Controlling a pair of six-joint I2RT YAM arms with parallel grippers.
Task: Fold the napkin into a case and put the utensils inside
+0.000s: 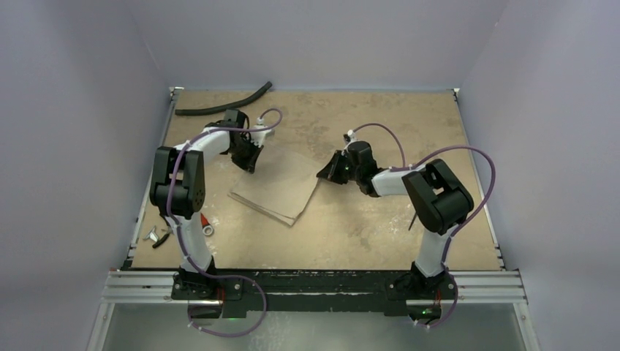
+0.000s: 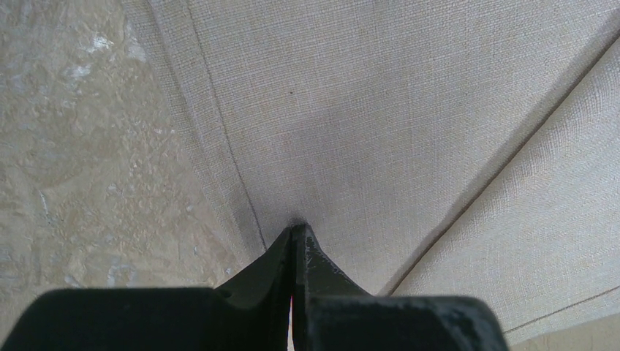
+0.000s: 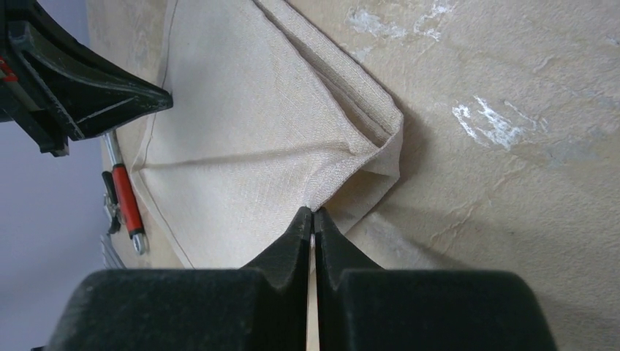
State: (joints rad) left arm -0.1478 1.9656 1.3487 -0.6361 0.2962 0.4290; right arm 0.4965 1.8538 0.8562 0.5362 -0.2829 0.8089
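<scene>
Both pairs are shut: the left fingers [image 2: 286, 248] are pressed together, resting on the one soft beige square cloth napkin [image 1: 274, 191] at its far-left edge. The right fingers [image 3: 300, 230] clamp a raised fold at its right corner (cloth peaks at the tips). The napkin lies partly folded mid-tabletop [image 1: 380, 219]. One long black curved hose [image 1: 223, 104] sits at the back, and a few small utensils [image 1: 157, 238] lie by the left base.

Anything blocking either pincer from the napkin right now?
Nothing visible: the left pincer rests shut on the napkin near its far-left edge, and the right pincer is shut on its right corner. The cloth puckers at the right tips.
</scene>
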